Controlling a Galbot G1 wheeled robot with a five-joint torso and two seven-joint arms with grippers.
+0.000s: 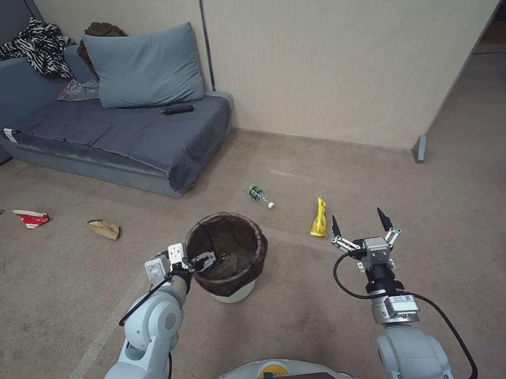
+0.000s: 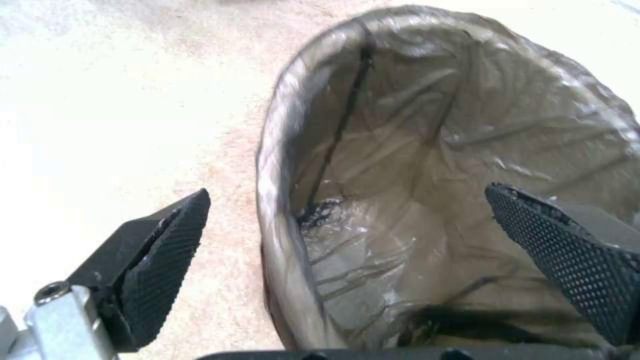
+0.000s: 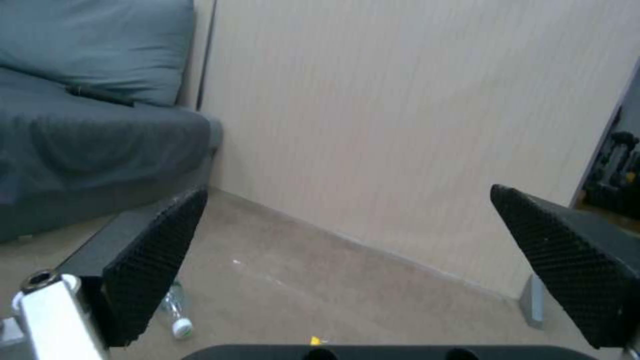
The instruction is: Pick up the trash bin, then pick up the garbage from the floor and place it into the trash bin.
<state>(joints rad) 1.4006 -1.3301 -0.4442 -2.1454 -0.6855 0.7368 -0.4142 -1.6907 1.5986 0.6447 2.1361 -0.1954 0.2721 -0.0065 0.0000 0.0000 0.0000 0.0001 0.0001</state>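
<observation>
Even indoor light, overexposed carpet (image 2: 100, 100), soft wrist views

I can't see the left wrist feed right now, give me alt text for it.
The left gripper is open astride the near rim of the trash bin, one finger outside over the carpet and the other finger inside. The bin's brown bag liner looks wrinkled and holds no litter that can be seen.
</observation>
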